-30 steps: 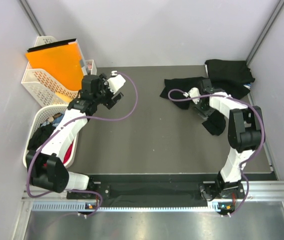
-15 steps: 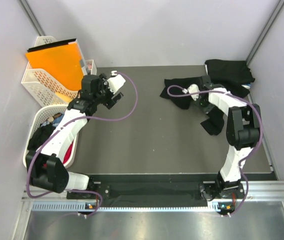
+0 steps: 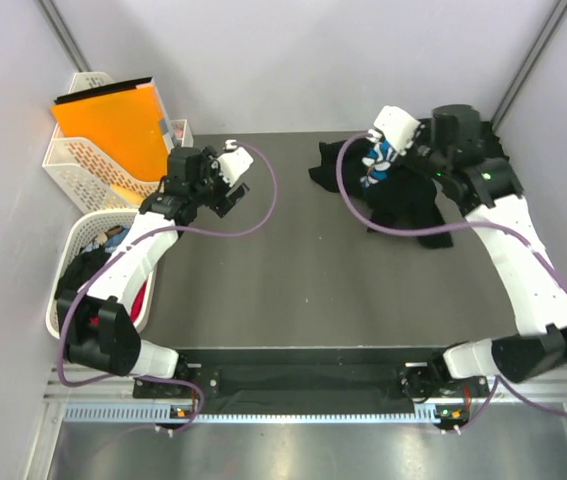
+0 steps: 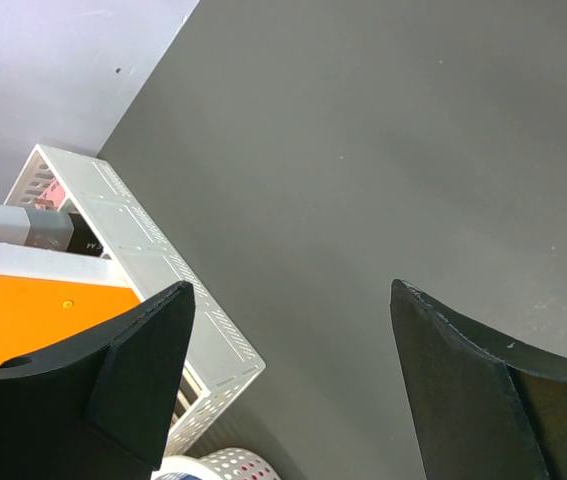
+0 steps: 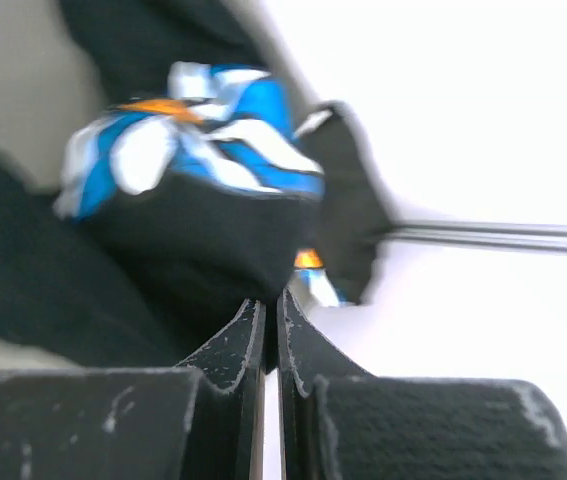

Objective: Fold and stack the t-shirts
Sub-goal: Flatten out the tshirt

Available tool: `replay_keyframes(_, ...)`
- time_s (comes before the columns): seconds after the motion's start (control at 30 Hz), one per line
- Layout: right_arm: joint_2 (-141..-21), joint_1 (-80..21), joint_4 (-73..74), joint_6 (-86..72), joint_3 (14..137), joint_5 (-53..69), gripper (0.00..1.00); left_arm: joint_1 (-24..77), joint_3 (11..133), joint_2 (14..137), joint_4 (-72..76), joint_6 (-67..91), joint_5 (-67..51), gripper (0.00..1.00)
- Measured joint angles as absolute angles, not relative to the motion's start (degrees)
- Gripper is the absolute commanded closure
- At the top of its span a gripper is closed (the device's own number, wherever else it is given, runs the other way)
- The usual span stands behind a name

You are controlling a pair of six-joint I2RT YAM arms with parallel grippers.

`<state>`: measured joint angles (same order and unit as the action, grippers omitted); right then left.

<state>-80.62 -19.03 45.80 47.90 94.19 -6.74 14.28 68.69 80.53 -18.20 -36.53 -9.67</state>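
while its blue-and-white flower print (image 5: pixel 193 140) bunches just above the fingertips (image 5: pixel 228 345), the black t-shirt (image 3: pixel 403 200) sits at the far right corner of the worktop (image 3: pixel 293 270), clamped in the closed jaws of the right gripper (image 5: pixel 272 300). the left gripper (image 4: pixel 288 295) hovers near the far left corner, jaws wide apart, by a white basket (image 4: pixel 143 250) and orange folder (image 4: pixel 33 320).

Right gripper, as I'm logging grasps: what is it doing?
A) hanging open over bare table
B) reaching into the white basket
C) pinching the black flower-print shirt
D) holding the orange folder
C: the right gripper is shut on the black t-shirt, its blue-and-white flower print showing.
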Motion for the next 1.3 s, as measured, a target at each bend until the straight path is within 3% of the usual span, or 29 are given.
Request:
replay_keyframes(0.2,-68.8,-19.0,35.1,55.0,90.1,-11.4,1.00,14.3,69.3,80.8,-18.2,-36.2,-10.1,0.17)
replay_keyframes(0.4,-62.0,-16.8,12.4,67.4,76.9,-18.5,1.00,14.3,70.9,81.5,-18.2,-36.0,-11.2,0.17)
replay_keyframes(0.6,-68.4,-14.4,3.5,69.9,73.5,-22.8,1.00,14.7,71.9,82.4,-18.2,-35.9,-11.9,0.18)
replay_keyframes(0.73,-74.0,-14.1,-0.2,69.2,73.0,-23.5,0.88,14.7,71.9,82.4,-18.2,-35.7,-12.4,0.18)
replay_keyframes(0.97,-85.7,-14.2,-2.5,66.2,73.3,-25.1,0.88,14.7,71.2,82.3,-18.0,-35.7,-12.4,0.18)
replay_keyframes(1.03,-88.1,-14.3,-2.4,65.2,73.6,-25.7,0.81,14.7,70.5,82.1,-18.0,-35.7,-12.1,0.18)
replay_keyframes(1.13,-90.6,-14.6,-2.7,64.3,74.4,-27.2,0.40,14.7,69.5,81.8,-18.1,-35.7,-11.9,0.18)
replay_keyframes(1.3,-91.9,-15.5,-4.0,63.6,75.6,-30.1,0.22,14.7,68.5,81.1,-18.1,-35.7,-11.5,0.19)
